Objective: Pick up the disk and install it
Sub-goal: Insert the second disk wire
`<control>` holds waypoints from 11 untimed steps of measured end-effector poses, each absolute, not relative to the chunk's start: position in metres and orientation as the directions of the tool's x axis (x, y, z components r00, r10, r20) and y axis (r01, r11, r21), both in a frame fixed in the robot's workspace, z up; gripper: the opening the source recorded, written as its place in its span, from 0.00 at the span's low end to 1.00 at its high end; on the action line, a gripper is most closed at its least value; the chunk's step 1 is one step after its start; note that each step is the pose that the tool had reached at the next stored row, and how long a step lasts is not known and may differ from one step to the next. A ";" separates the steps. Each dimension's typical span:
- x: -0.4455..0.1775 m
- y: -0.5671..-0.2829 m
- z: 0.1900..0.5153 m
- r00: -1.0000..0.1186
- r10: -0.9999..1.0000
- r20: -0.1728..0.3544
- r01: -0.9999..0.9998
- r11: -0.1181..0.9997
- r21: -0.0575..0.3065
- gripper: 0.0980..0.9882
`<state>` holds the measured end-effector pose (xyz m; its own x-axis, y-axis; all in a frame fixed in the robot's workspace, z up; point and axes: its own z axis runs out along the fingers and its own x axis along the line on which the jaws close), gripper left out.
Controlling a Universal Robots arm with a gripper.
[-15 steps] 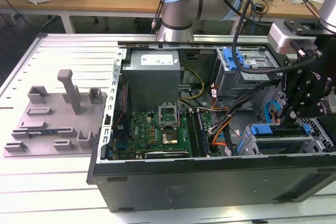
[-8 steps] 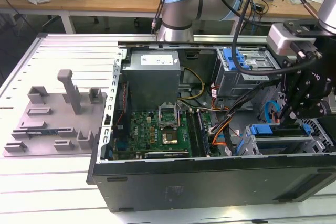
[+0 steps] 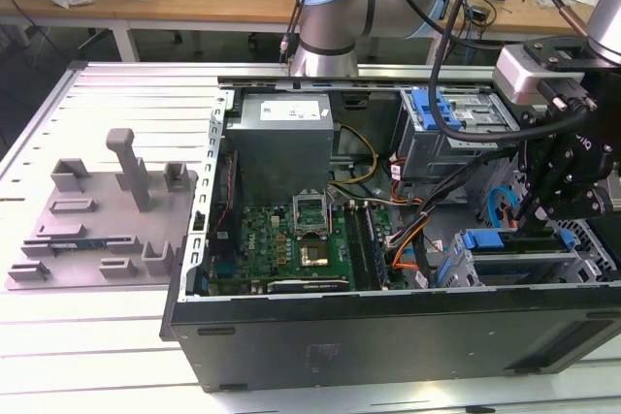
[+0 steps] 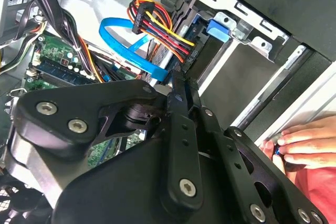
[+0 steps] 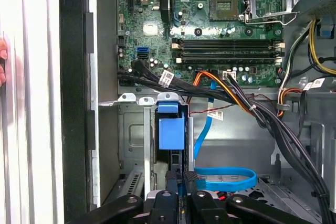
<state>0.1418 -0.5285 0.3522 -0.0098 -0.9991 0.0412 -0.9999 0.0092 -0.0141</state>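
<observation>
One gripper is over the drive cage w/ the disk edge-on in its slot; jaws look nearly closed, whether gripping it I cannot tell. Best to push straight along the slot, clear of the blue SATA cable.

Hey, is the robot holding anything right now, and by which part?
Cannot be told. The hand is at the end of the blue-framed disk standing in the drive bay, but any grip is hidden.
</observation>
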 end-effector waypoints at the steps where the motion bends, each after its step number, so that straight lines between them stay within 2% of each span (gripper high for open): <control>1: 0.142 -0.528 0.352 -0.010 -0.999 0.041 -1.000 0.009 -0.014 0.07; 11: 0.143 -0.528 0.351 -0.010 -0.999 0.041 -1.000 0.009 -0.014 0.07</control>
<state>0.1429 -0.5276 0.3507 -0.0098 -0.9991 0.0414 -0.9999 0.0092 -0.0141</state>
